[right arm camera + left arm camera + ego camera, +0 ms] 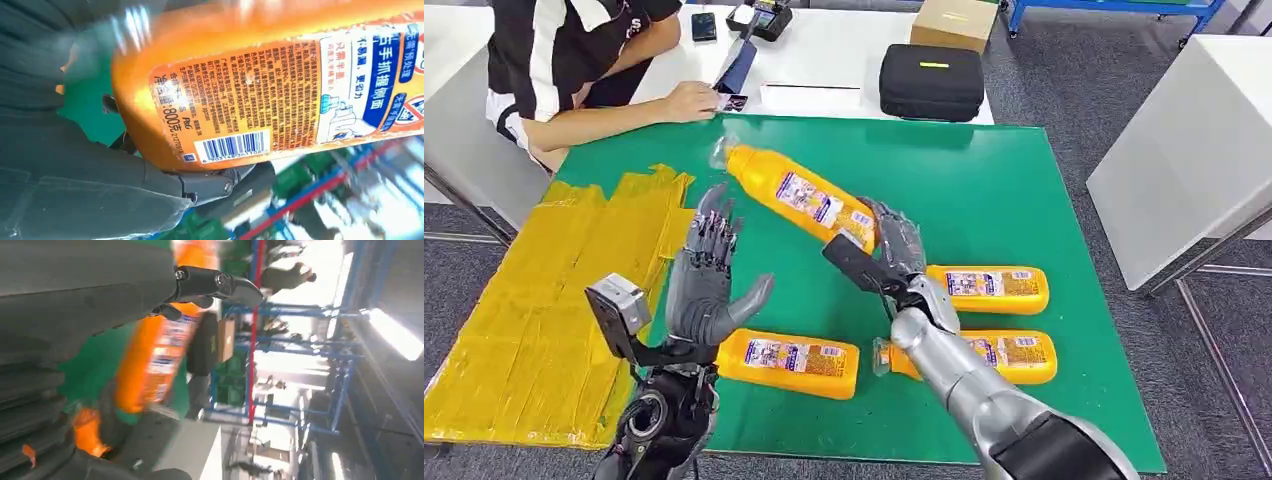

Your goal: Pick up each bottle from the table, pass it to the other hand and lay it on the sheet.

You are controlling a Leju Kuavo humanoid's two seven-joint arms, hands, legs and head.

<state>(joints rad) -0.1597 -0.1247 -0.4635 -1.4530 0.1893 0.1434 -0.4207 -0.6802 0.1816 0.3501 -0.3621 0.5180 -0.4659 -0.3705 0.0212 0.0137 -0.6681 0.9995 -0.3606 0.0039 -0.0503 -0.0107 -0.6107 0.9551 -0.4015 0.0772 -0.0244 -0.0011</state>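
Bottle [799, 197] in orange, labelled, hangs tilted above the green table [1014, 190], its base grasped by the right hand [894, 243] and its clear cap pointing toward the person [574, 60] seated at the far side; the left hand [709, 275] stands raised beside it, fingers spread, palm facing the bottle, holding nothing; three more orange bottles [789, 362] lie flat on the green; the yellow sheet [534, 310] lies at the left edge.
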